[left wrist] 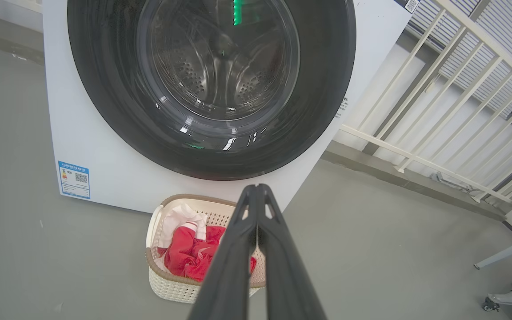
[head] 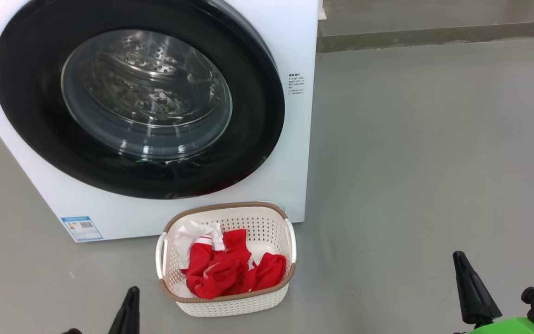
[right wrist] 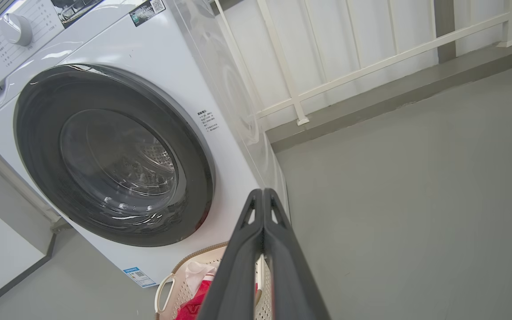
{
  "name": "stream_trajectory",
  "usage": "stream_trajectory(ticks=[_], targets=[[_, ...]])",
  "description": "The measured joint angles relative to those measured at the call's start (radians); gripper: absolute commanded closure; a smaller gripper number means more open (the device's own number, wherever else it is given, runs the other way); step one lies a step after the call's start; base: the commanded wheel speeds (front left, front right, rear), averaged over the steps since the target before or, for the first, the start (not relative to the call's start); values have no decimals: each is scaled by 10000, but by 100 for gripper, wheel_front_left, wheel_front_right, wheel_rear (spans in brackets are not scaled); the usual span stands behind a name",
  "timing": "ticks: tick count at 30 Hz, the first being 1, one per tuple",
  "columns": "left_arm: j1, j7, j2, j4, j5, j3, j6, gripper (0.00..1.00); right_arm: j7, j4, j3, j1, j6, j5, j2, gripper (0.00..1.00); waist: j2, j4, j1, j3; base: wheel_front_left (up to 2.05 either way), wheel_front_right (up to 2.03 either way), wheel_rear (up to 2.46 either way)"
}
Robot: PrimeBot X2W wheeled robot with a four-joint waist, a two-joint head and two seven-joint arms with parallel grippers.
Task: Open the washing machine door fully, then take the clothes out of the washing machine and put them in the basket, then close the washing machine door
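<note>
The door (head: 142, 93) sits flush against the machine (head: 295, 46), and its glass shows a bare drum (head: 132, 60), so the emptying and the closing look done to me. The clothes (head: 223, 271) lie heaped in the basket (head: 230, 301), which stands on the floor (head: 434, 162) just before the machine's lower corner, handy for a short carry. Both arms hang low and back, well apart from door and basket, I'd guess because nothing is left to reach for. The left gripper (head: 128, 311) has its fingers pressed tip to tip, holding nothing. The right gripper (head: 473, 290) is likewise closed up, empty and touching nothing.
</note>
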Motion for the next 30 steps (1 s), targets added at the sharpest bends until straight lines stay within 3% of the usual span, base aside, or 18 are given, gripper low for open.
stream_trajectory(ticks=[30], targets=[[-424, 815, 4, 314, -3382, 245, -13, 100, 794, 410, -102, -586, -2, 3235, -58, 100, 0, 147, 0, 195, 0, 0, 0]])
